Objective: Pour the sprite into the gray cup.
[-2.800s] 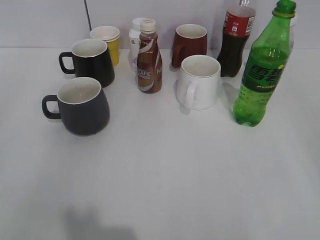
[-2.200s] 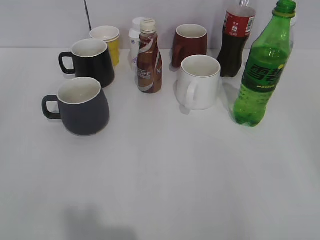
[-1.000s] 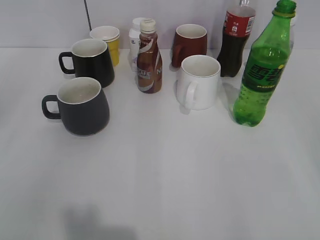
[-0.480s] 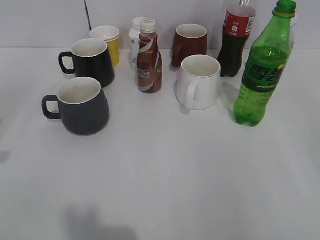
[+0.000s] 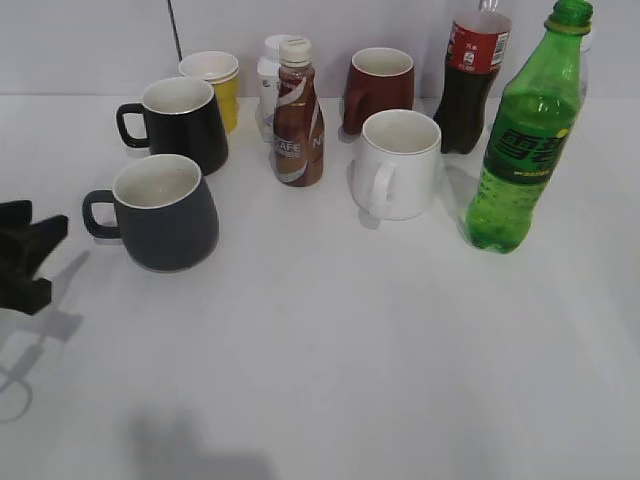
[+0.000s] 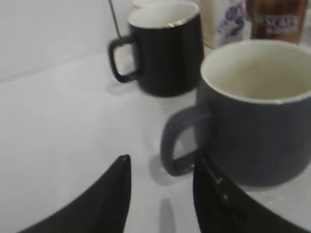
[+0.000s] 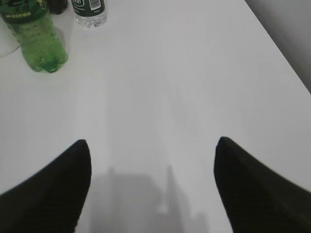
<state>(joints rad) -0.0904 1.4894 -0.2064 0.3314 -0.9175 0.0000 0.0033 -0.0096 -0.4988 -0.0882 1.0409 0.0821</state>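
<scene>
The sprite point(image 5: 525, 140), a tall green bottle, stands upright at the right of the table; its base also shows in the right wrist view point(image 7: 34, 34). The gray cup point(image 5: 165, 212) stands at the left, handle pointing left, empty with a white inside; it fills the left wrist view point(image 6: 252, 111). My left gripper point(image 5: 30, 255) is open at the left edge, just left of the cup's handle point(image 6: 180, 145); in its wrist view point(image 6: 163, 162) the jaws stand apart and empty. My right gripper point(image 7: 153, 148) is open and empty over bare table, well away from the sprite.
A glossy black mug point(image 5: 180, 122) stands behind the gray cup. A yellow cup point(image 5: 215, 85), a brown coffee bottle point(image 5: 298, 115), a white mug point(image 5: 398, 163), a maroon mug point(image 5: 380, 88) and a cola bottle point(image 5: 472, 80) fill the back. A small clear bottle point(image 7: 90, 12) stands by the sprite.
My left gripper has come into the exterior view from the left edge, close to the gray cup's handle. The objects have not moved.
</scene>
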